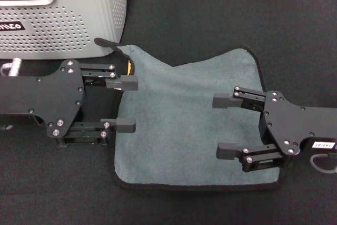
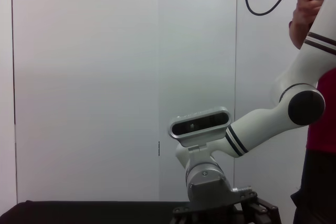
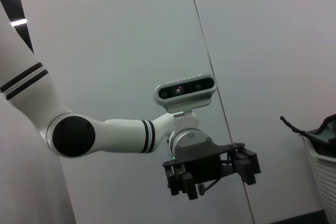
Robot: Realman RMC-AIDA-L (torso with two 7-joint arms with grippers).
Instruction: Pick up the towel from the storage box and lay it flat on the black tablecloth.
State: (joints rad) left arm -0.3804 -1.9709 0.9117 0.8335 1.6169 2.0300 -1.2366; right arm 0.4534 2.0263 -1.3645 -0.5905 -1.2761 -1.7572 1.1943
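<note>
The risk, as I judged it, was a snag: either set of fingers dipping could catch the towel (image 1: 184, 119) and drag it into wrinkles; its far corner near the storage box (image 1: 79, 19) was curled over, showing yellow; the rest lay grey-green face up, nearly flat on the black tablecloth (image 1: 221, 14); the left gripper (image 1: 122, 104) and right gripper (image 1: 227, 125) stood spread apart, holding nothing, over opposite edges.

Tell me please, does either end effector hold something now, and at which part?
Nothing is held. The left end effector and the right end effector are both open above the towel, which lies spread on the black tablecloth.
</note>
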